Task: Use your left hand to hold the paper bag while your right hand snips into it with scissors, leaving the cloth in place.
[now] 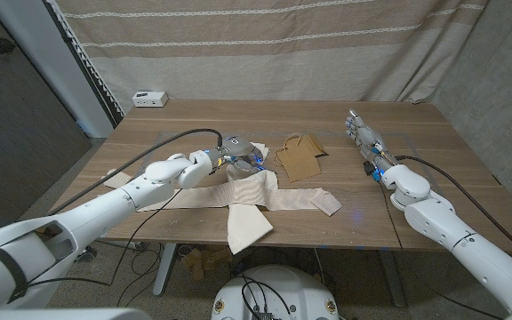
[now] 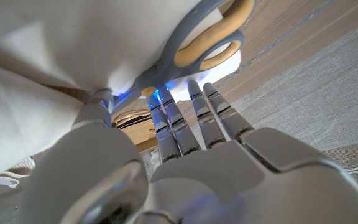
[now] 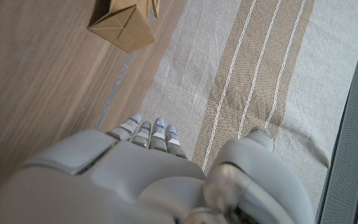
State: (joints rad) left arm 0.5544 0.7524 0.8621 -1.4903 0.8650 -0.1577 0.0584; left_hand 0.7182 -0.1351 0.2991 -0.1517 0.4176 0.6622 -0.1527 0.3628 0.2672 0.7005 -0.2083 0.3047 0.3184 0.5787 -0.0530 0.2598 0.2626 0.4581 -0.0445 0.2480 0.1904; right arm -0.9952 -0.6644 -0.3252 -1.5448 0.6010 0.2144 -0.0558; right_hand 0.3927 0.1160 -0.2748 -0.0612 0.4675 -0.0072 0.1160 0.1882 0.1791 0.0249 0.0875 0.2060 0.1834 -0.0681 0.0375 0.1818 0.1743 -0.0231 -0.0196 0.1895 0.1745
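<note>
the left hand (image 1: pixel 232 153) sits just left of the frame's centre in the head view, its fingers reaching over the scissors (image 1: pixel 249 163), which lie on the cloth (image 1: pixel 254 197). in the left wrist view the fingers (image 2: pixel 174 127) stretch up to the scissors (image 2: pixel 199 45), whose grey handles have yellow-lined loops, and the fingertips sit right at the handle; whether they actually grip it or only touch it i cannot tell. the pale cloth (image 2: pixel 48 62) spreads across the upper left of that picture, under the scissors.

the cloth is a long cream strip running across the lower middle of the head view, with one end hanging toward the near edge of the tabletop (image 1: pixel 194 120). just right of the scissors, at the frame's centre, lies the brown paper bag (image 1: pixel 299 156), flat on the wood, beside the cloth, with neither hand on it.

the right hand (image 1: pixel 366 144) is in the right half of the head view, well apart from the bag, fingers extended and holding nothing. in the right wrist view its fingers (image 3: pixel 146 132) point toward the striped curtain (image 3: pixel 260 74), and the paper bag (image 3: pixel 123 22) shows at the upper left on the wood.

a small white box (image 1: pixel 149 99) stands at the far left edge of the tabletop.
</note>
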